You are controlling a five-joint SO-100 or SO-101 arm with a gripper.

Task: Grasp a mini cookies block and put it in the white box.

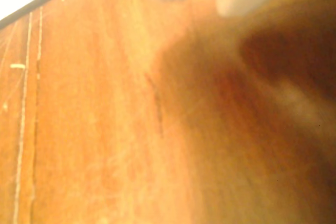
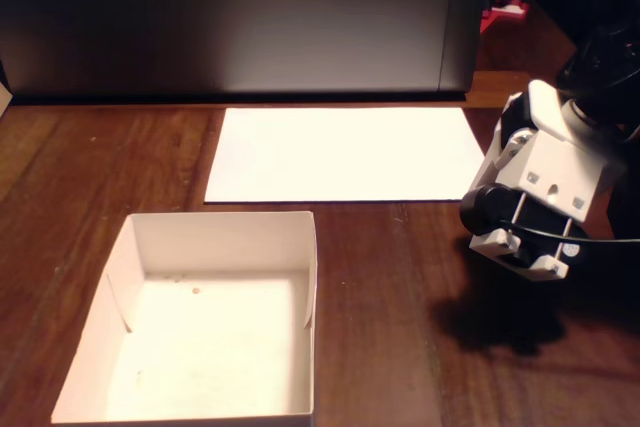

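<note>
One shallow white cardboard box [image 2: 205, 332] sits open on the brown wooden table [image 2: 390, 347], lower left in the fixed view. Behind it lies a flat white paper sheet [image 2: 345, 154]. No cookie shows. The white arm [image 2: 535, 197] hangs at right; whether its gripper is open cannot be told.

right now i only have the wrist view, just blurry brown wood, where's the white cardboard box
Observer: In the fixed view, the shallow square white cardboard box sits at the lower left of the brown wooden table, with its top open.
Operator: anything in it yet
Observer: No cookie is inside, only a few tiny specks on its floor. No cookie shows in either view.
Operator: where's the arm relative to it
Observer: The white arm hangs at the right edge of the fixed view, well apart from the box, with bare table between them.
</note>
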